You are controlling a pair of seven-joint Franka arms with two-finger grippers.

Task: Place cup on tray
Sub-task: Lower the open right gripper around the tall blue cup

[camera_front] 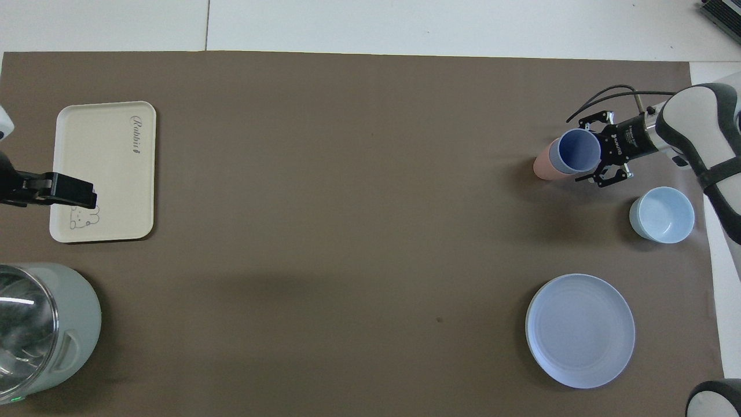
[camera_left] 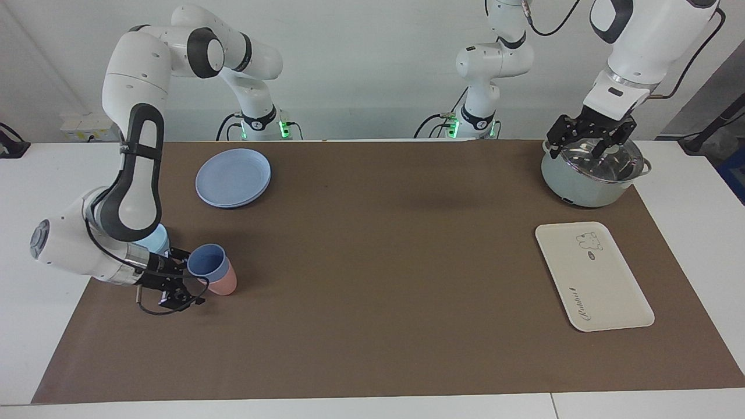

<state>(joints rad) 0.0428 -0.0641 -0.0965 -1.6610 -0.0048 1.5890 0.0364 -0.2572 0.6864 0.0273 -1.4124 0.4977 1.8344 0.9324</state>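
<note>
**Operator:** Where is the cup, and what is the gripper status?

**Technician:** The right gripper (camera_left: pixel 188 277) is low at the right arm's end of the table and reaches down at a slant. Its jaws are spread wider than the cup (camera_left: pixel 206 263) and sit on either side of it, not visibly pressing on it. The cup is touching a pink cup (camera_left: pixel 226 285). I cannot tell whether it is nested in the pink cup or only leaning on it. A bowl (camera_left: pixel 156 238) is just beside them and a plate (camera_left: pixel 233 176) lies nearer the robots.

**Operator:** Handling properties?

**Technician:** It is probably thin plastic, so light, stiff and smooth. It is unlikely to break but could slip. The walls taper, so grip across them below the rim with moderate force. If the two cups are nested, the pink one may lift with it.

**Operator:** Orientation?

**Technician:** The mouth faces up and the long axis is roughly upright, perhaps slightly tilted. Keep it that way during transfer.

**Operator:** Destination?

**Technician:** The tray (camera_left: pixel 593 279) is bare and lies well apart, toward the left arm's end. The left arm waits, with the left gripper (camera_left: pixel 593 148) high over the tray.
</note>
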